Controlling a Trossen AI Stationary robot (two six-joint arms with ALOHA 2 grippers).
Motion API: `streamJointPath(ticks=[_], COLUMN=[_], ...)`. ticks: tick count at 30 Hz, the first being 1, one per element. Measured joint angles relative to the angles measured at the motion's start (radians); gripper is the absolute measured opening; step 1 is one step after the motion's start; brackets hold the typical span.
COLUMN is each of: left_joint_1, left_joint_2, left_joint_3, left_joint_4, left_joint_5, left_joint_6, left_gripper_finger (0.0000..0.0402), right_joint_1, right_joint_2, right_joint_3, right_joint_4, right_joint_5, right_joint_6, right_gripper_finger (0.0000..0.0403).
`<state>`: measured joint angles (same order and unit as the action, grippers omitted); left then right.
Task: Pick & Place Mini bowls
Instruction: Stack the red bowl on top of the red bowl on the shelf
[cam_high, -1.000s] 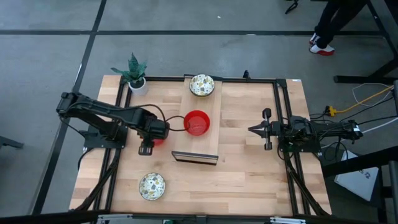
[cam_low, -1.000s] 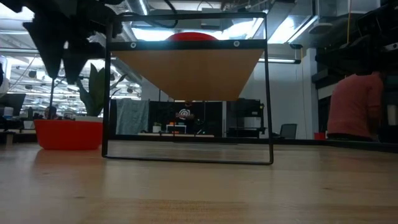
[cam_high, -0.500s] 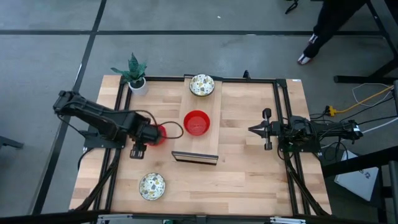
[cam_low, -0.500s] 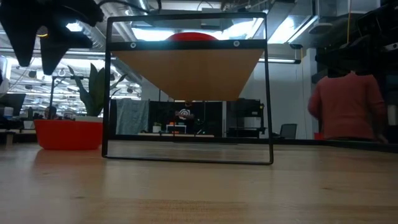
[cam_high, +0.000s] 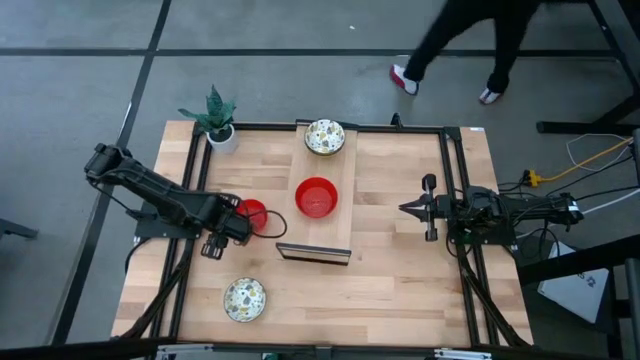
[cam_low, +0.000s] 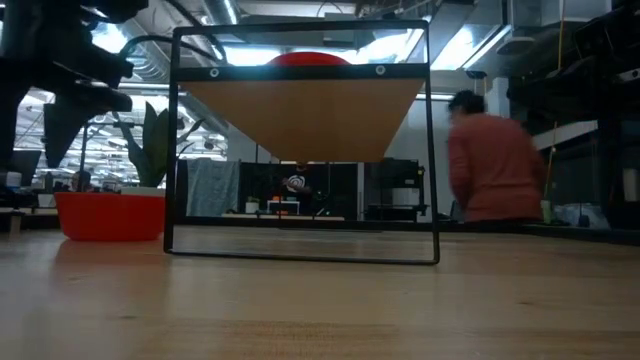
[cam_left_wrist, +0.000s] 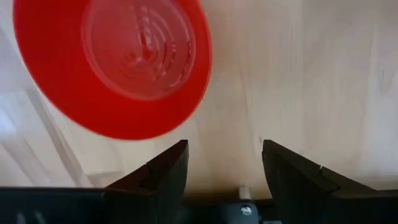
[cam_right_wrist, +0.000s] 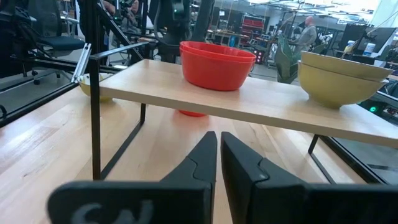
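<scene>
The left gripper (cam_high: 213, 247), fingers (cam_left_wrist: 163, 174) parted and empty, hangs just beside a red mini bowl (cam_high: 251, 215) resting on the surface left of the raised wooden shelf (cam_high: 340, 215), seemingly freed, while the right gripper (cam_high: 412, 208) waits clenched.

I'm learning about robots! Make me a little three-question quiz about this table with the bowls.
1. True or false: the left end effector holds the red bowl on the table.
2. How many bowls sit on the raised shelf?
A) one B) two C) four
3. Fill in: the plant pot stands at the table's far ____ corner, on the robot's own side.

Key
1. False. Its fingers are open beside the bowl, with nothing between them.
2. C. Two red bowls and two speckled bowls.
3. Left.
</scene>
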<state>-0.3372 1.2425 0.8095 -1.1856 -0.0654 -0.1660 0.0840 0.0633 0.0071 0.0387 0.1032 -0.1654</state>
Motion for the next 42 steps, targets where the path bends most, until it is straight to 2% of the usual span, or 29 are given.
streamJointPath(ticks=[10,18,28,42], left_joint_1=[0.019,0.013,-0.009,0.057], left_joint_2=[-0.004,-0.028,-0.148,-0.155], left_joint_3=[-0.002,-0.003,-0.154,-0.233], left_joint_4=[0.159,0.124,0.14,0.273], left_joint_5=[-0.075,-0.075,-0.132,-0.141], left_joint_6=[0.285,0.354,0.589,0.722], left_gripper_finger=[0.0195,0.0192,0.0191,0.019], right_joint_1=[0.0,0.0,0.0,0.0], right_joint_2=[0.0,0.0,0.0,0.0], right_joint_3=[0.0,0.0,0.0,0.0], right_joint_4=[0.0,0.0,0.0,0.0], right_joint_5=[0.0,0.0,0.0,0.0], right_joint_6=[0.0,0.0,0.0,0.0], right_gripper_finger=[0.0026,0.0026,0.0026,0.0026])
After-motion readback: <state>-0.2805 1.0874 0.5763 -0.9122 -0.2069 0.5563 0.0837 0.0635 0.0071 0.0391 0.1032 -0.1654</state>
